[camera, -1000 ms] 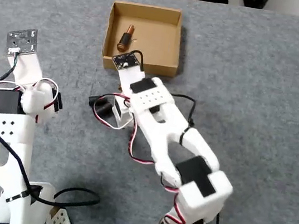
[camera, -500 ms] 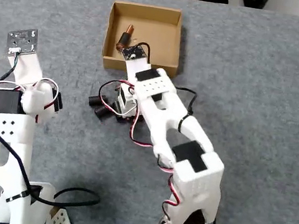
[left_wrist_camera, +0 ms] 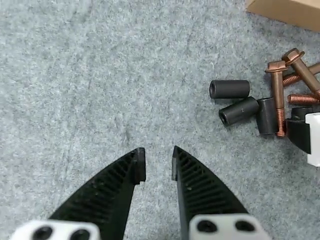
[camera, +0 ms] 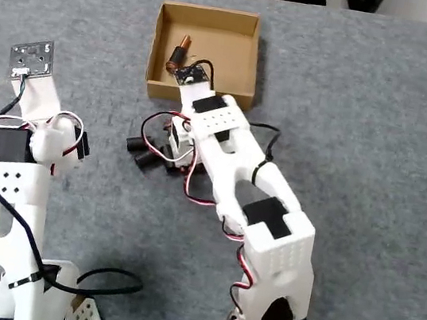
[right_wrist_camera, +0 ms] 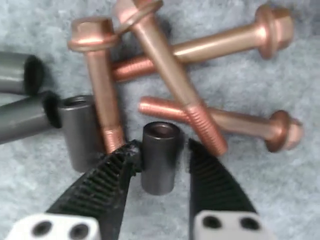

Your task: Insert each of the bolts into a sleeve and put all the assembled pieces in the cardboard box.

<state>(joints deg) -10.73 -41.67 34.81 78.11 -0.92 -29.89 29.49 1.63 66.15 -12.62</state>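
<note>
Left wrist view: the left gripper point(left_wrist_camera: 159, 162) hangs narrowly parted and empty above the carpet point(left_wrist_camera: 75, 75), with three black sleeves point(left_wrist_camera: 229, 89) lying well ahead of its fingers. Right wrist view: the right gripper point(right_wrist_camera: 161, 150) stands open around a short, dark, hollow sleeve point(right_wrist_camera: 160, 167) between its fingers, not clamped. Copper flanged bolts point(right_wrist_camera: 165, 70) cross just beyond the tips.
</note>
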